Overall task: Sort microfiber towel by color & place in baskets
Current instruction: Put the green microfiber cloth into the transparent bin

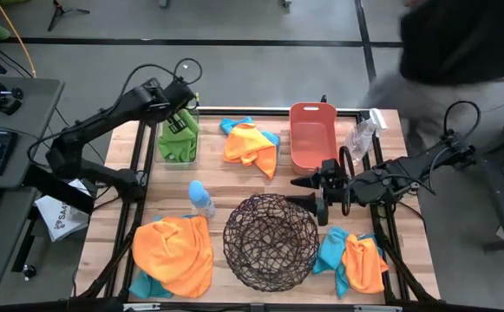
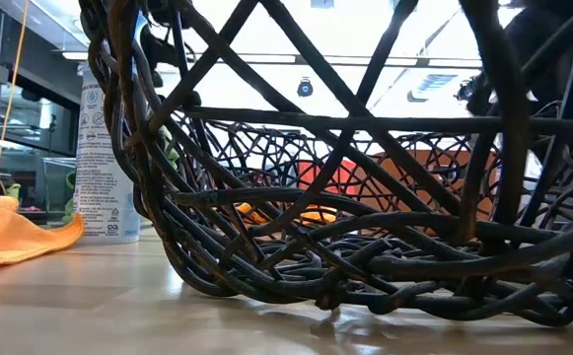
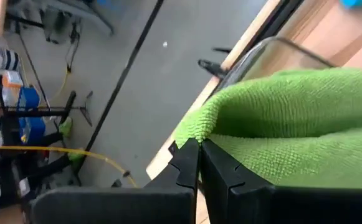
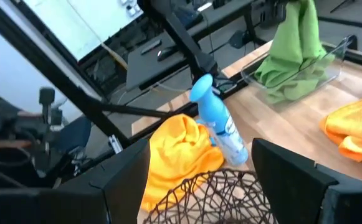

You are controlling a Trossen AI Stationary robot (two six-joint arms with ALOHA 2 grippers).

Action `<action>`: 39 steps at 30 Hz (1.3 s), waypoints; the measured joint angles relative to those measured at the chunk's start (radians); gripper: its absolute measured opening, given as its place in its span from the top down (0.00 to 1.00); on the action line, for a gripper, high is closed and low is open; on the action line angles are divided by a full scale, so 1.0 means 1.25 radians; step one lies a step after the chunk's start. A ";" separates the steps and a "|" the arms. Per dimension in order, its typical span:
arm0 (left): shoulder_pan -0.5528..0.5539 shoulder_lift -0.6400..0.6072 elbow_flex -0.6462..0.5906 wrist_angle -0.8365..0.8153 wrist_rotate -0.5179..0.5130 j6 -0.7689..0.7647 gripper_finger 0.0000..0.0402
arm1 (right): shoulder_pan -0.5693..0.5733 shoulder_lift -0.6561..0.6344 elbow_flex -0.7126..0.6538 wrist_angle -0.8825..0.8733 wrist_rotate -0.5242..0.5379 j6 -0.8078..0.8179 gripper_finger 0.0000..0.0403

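High view: the round dark-brown wire basket (image 1: 270, 240) sits near the table's front edge. At the back corner on the left arm's side of it, the left gripper (image 1: 182, 111) hangs over the clear plastic rectangular bin (image 1: 179, 143), its fingers (image 3: 190, 163) pinched together on a corner of the bright green microfiber towel (image 1: 178, 135), which drapes into that bin. Directly behind the basket lies an orange-and-turquoise pile of cloths (image 1: 252, 144), with the salmon-orange plastic rectangular basket (image 1: 312, 136) beside it. The right gripper (image 1: 306, 192) hovers just beside the wire basket's rim, fingers spread wide and holding nothing.
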 joint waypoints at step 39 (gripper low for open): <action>0.045 0.019 -0.454 0.312 0.241 0.255 0.96 | -0.006 0.015 0.000 0.052 0.049 0.056 0.31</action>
